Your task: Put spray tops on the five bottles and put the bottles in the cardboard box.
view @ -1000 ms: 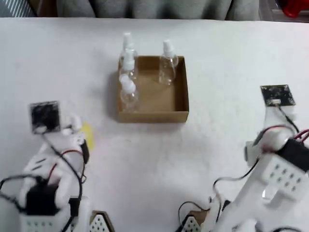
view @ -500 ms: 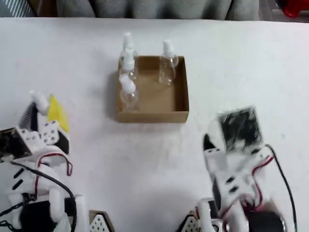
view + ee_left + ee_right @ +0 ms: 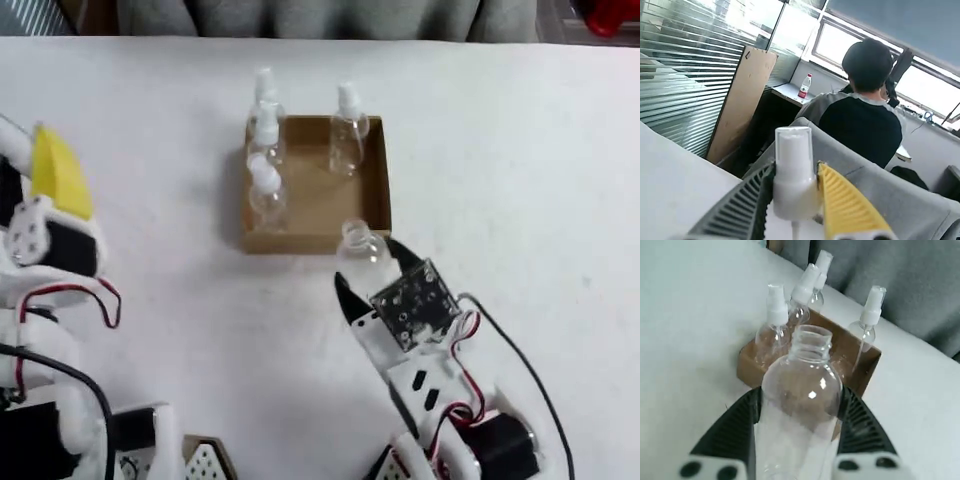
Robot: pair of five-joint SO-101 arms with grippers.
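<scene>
A clear bottle [image 3: 800, 385] with a bare neck stands upright in my right gripper [image 3: 800, 407], which is shut on its body. In the high view this bottle [image 3: 362, 253] and the right gripper [image 3: 368, 266] are just in front of the cardboard box's [image 3: 376, 195] front right corner. Several bottles with white spray tops [image 3: 266, 188] stand in and at the box [image 3: 867, 371]. My left gripper [image 3: 794, 195] is shut on a white spray top [image 3: 792, 172], held between a grey finger and a yellow one. It is raised at the table's left side [image 3: 40, 165].
White table surface [image 3: 500, 130] lies open to the right of and behind the box. The arm bases and their cables [image 3: 470, 420] take up the table's front edge. Grey chairs and a seated person show beyond the table in the left wrist view.
The right arm has swung from the right side to the box's front corner, with the bottle now upright in its gripper. The left arm has lifted and moved toward the left edge.
</scene>
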